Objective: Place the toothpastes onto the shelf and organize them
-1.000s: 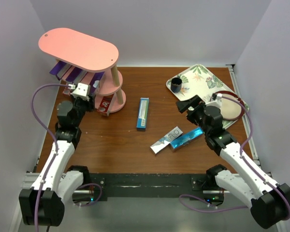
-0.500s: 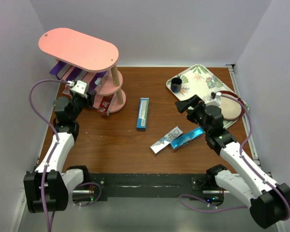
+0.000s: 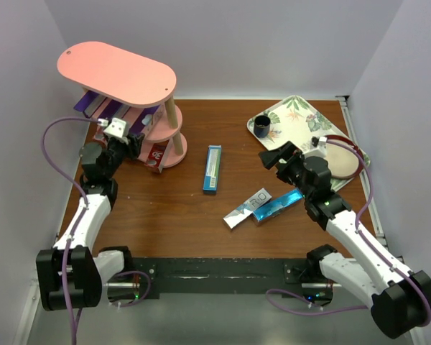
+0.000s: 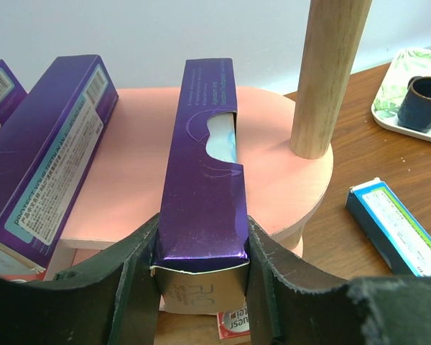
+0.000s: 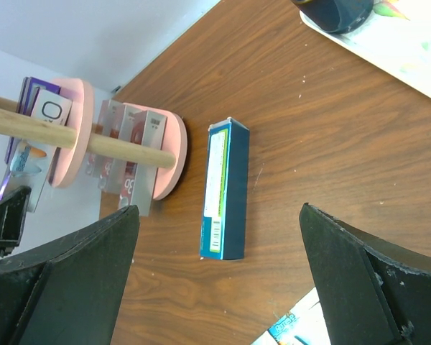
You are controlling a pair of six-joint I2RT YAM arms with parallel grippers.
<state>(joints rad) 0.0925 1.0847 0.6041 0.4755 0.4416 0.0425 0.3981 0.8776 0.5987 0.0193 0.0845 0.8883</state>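
Note:
My left gripper [image 4: 201, 287] is shut on the near end of a glossy purple toothpaste carton [image 4: 205, 165]. The carton lies lengthwise on the middle board of the pink shelf [image 4: 140, 165], beside two more purple cartons [image 4: 50, 158]. From above, that gripper [image 3: 122, 136] sits at the shelf's [image 3: 115, 72] front. A blue carton [image 3: 212, 169] lies mid-table, and a silver-white carton [image 3: 248, 207] and a teal one [image 3: 279, 205] lie crossed near my right arm. My right gripper [image 5: 219, 273] hangs open above the table, the blue carton [image 5: 225, 190] ahead of it. Red and silver cartons [image 5: 126, 144] rest on the lowest tier.
A leaf-patterned tray [image 3: 294, 115] holding a dark cup [image 3: 262, 127] stands at the back right, with a round plate [image 3: 343, 162] on it. A wooden post [image 4: 323, 72] of the shelf rises just right of the held carton. Walls close in the table on three sides.
My left arm has swung a little left and pushed toward the shelf with the purple carton still gripped. The right arm and the loose cartons have stayed put.

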